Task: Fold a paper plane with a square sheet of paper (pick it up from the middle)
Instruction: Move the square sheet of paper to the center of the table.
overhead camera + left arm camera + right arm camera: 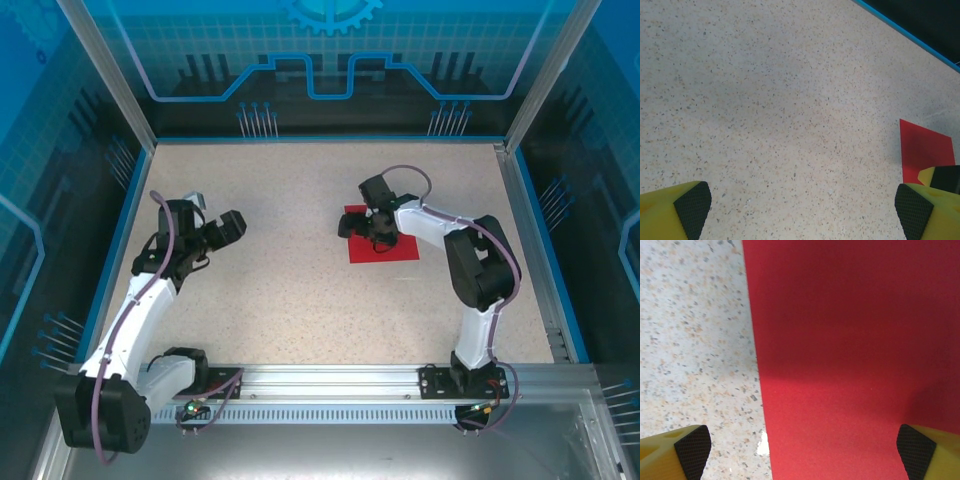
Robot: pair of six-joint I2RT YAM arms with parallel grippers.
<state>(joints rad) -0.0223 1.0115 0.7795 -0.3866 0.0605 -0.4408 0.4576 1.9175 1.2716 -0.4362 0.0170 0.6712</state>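
Fingers (692, 446) of the right gripper (369, 231) are spread wide over the paper (402, 248).
Nothing is gripped; the left gripper (228, 229) is also opened wide over the table (300, 290).

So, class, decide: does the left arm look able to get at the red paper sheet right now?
Likely its near edge only: bare table lies between the left gripper and the red paper sheet, but the right gripper hangs over the sheet's middle.

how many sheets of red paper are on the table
1. The square sheet of paper lies flat on the table, right of centre, beneath the open right gripper. Another sheet stacked exactly under it would be hidden.
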